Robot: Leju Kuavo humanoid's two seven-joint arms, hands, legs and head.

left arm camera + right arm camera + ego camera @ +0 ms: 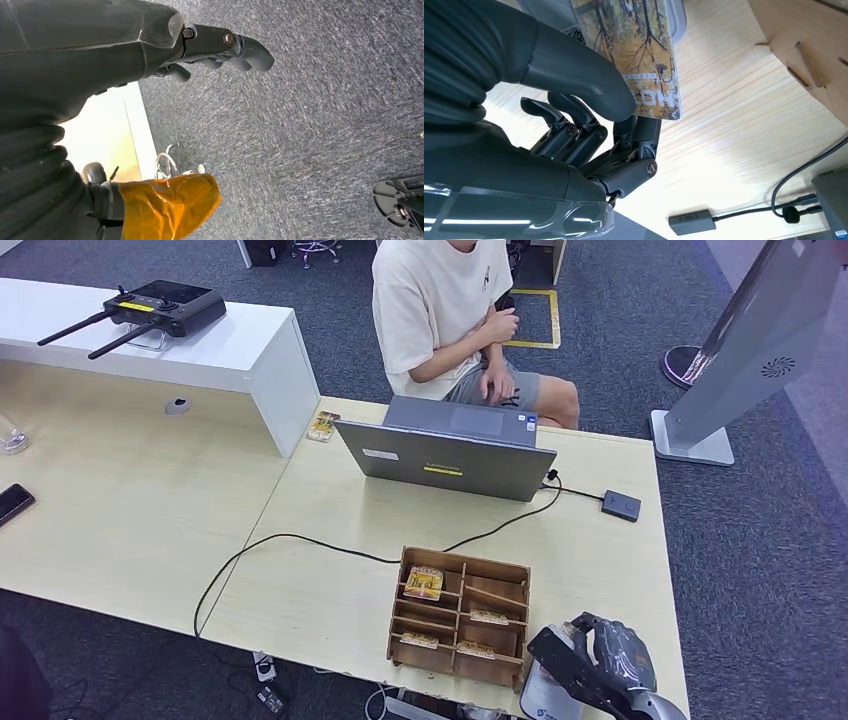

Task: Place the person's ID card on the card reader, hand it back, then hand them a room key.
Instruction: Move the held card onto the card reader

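Observation:
My right hand (600, 655) hovers at the table's near right corner, beside the wooden box. In the right wrist view the hand (589, 125) pinches the ID card (644, 55), printed with yellow autumn trees, between thumb and fingers. The card lies over the white, grey-rimmed card reader (680, 17); whether it touches it I cannot tell. Part of the reader (543, 698) peeks out under the hand. Room key cards (424, 583) sit in the slots of the wooden box (460, 615). My left hand (200, 45) hangs over the carpet, fingers loosely apart, holding nothing. The person (440, 310) sits behind the laptop.
An open grey laptop (450, 455) stands mid-table with a black cable (300, 540) running to the front edge. A small black box (621, 505) lies at the right. A white raised counter (150, 340) carries a black remote controller. A grey stand (740, 350) is on the floor right.

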